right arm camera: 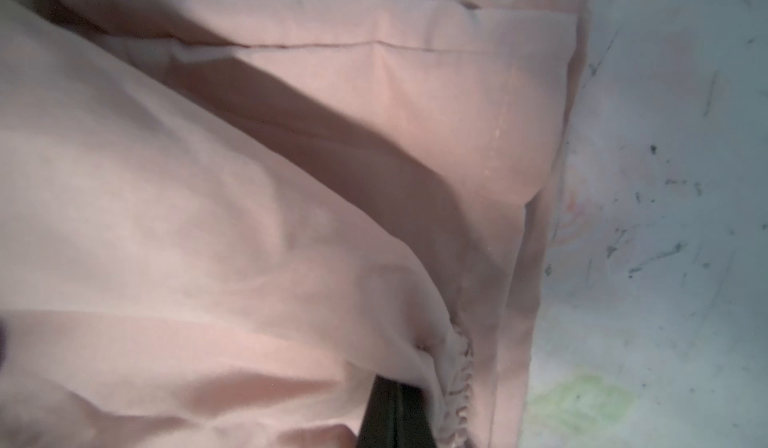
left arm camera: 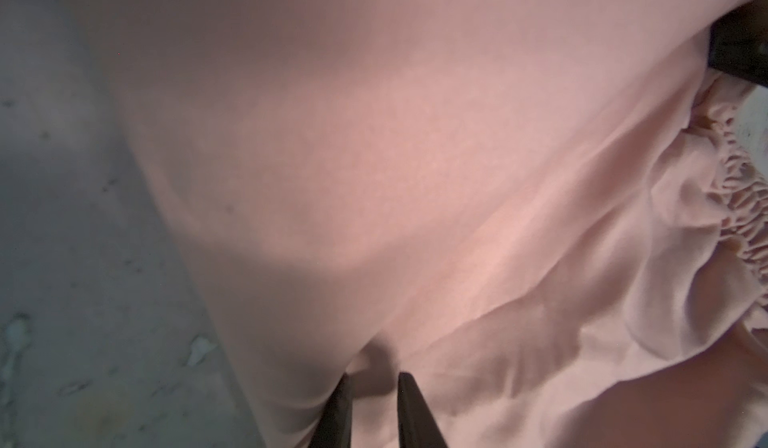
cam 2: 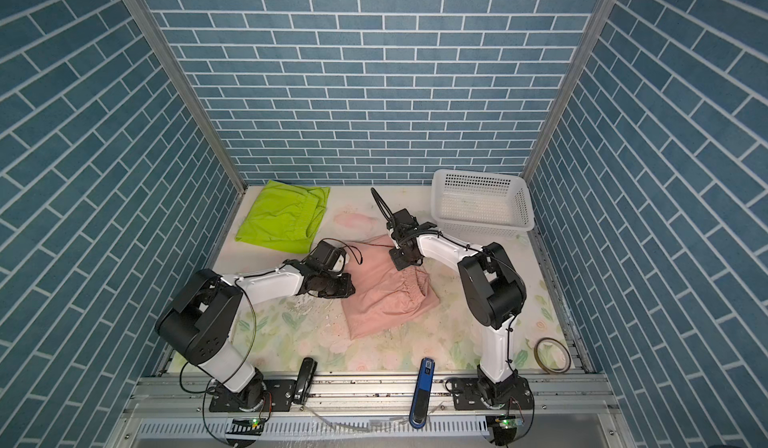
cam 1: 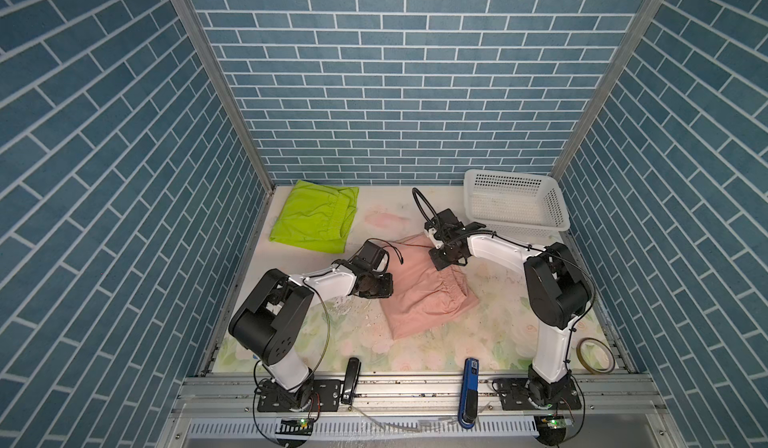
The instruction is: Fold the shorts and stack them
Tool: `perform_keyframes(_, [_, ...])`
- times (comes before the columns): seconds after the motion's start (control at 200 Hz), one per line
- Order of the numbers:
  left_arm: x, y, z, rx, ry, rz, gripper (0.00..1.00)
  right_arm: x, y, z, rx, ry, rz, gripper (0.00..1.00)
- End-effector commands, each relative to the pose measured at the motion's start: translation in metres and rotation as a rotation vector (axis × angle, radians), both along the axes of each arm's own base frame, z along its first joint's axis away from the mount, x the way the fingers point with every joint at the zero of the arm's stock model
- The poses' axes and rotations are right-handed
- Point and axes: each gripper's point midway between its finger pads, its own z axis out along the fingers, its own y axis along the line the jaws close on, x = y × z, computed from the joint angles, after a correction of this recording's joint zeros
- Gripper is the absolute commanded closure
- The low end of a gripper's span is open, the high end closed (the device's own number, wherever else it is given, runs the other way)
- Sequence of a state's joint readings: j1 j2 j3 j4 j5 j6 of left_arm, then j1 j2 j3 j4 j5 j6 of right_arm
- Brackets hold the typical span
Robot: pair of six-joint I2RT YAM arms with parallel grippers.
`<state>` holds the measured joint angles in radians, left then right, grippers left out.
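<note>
Risk: right gripper pinched only a thin pucker of the pink shorts [cam 1: 419, 300]; a lift could slip it and spill the fold. Right gripper [right arm camera: 395, 392] was pressed together on the waistband [right arm camera: 457, 367] edge. Both arms reached low over mid-tabletop [cam 1: 478, 342], wrists pitched down. Green shorts [cam 1: 311, 221] lay folded, far-left.

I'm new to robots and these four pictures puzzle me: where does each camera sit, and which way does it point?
Top views: one twin-lens head high at the front, looking down; both show the left arm, right arm, table, green shorts, pink shorts and basket.
Left wrist: rides the left arm, close over pink fabric; the left gripper's two dark fingers show, and part of the right gripper at the upper right edge.
Right wrist: rides the right arm, close over the same shorts; only the right gripper shows.
Shared: both wrist views catch the gathered waistband.
</note>
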<state>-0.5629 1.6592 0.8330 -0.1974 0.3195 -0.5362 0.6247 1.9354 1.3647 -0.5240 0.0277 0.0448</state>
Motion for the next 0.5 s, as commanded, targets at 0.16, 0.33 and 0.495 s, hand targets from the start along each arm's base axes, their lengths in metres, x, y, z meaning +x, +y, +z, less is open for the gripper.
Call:
perform_keyframes(0.16, [-0.01,0.016,-0.001,0.081,0.012,-0.008,0.8,0.018,-0.02,0.012,-0.123,-0.107,0.063,0.9])
perform_keyframes(0.33, [0.004,0.011,0.041,0.061,-0.072,-0.018,0.41,-0.011,0.006,0.05,0.144,-0.063,0.066,0.62])
perform_keyframes(0.495, [0.041,0.049,0.106,0.178,-0.229,0.067,0.0,-0.058,0.003,0.056,0.186,-0.045,0.131,0.4])
